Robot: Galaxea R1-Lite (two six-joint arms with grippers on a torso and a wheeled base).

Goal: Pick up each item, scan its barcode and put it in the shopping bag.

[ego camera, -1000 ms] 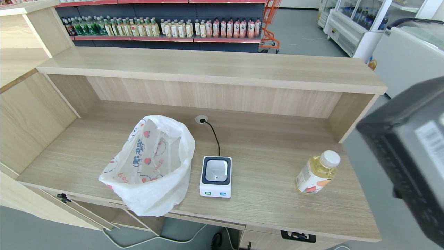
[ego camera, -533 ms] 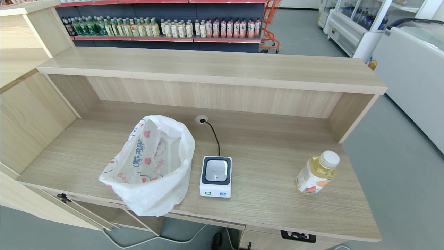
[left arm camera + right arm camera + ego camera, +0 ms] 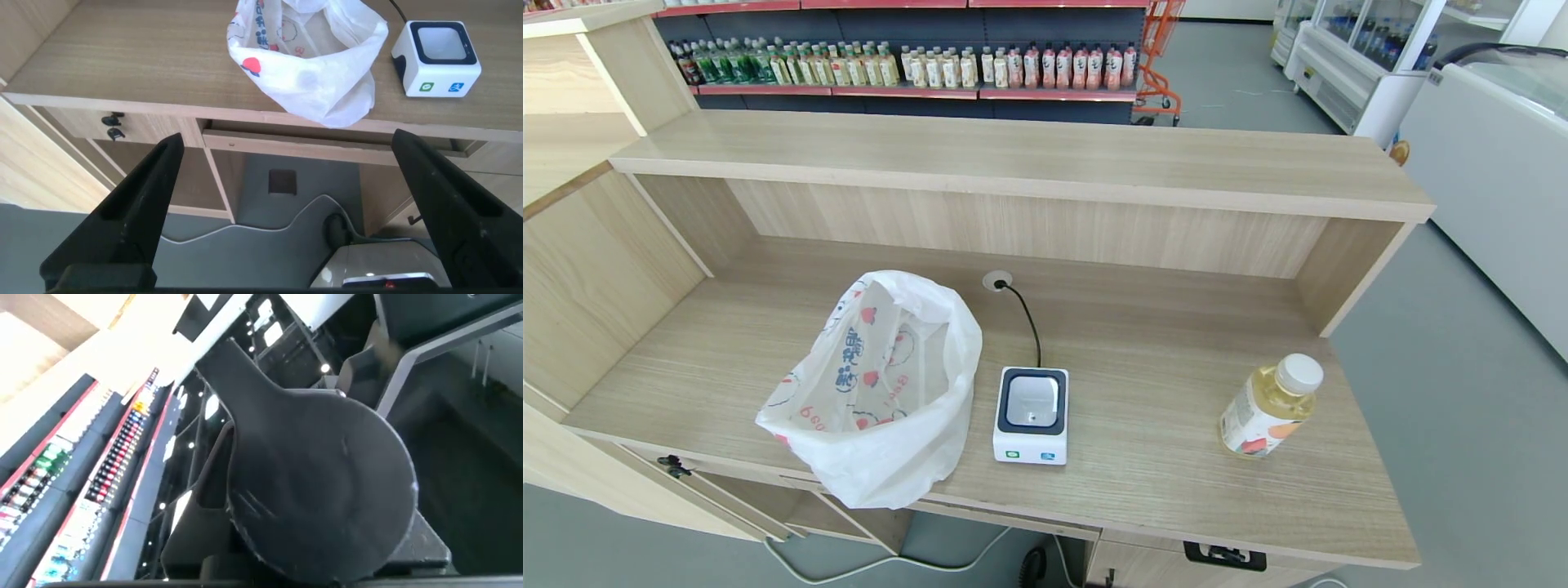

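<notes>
A white plastic shopping bag (image 3: 874,392) with red and blue print stands open on the wooden counter (image 3: 1143,343), left of centre. Right beside it sits a small white barcode scanner (image 3: 1031,415) with a dark window on top and a black cable running back. A bottle (image 3: 1270,406) of yellow drink with a white cap stands upright near the counter's right end. My left gripper (image 3: 286,220) hangs open, its fingers spread wide, in front of and above the counter's front edge, near the bag (image 3: 310,49) and scanner (image 3: 437,49).
A raised wooden ledge (image 3: 1013,159) runs along the back of the counter, with side walls at both ends. Drawers (image 3: 327,151) sit under the front edge. Shelves of bottles (image 3: 898,65) and freezers (image 3: 1478,122) stand in the room behind.
A large dark part of my right arm at the head view's right edge one second ago has gone from the picture. Bag, scanner and bottle have not moved.
</notes>
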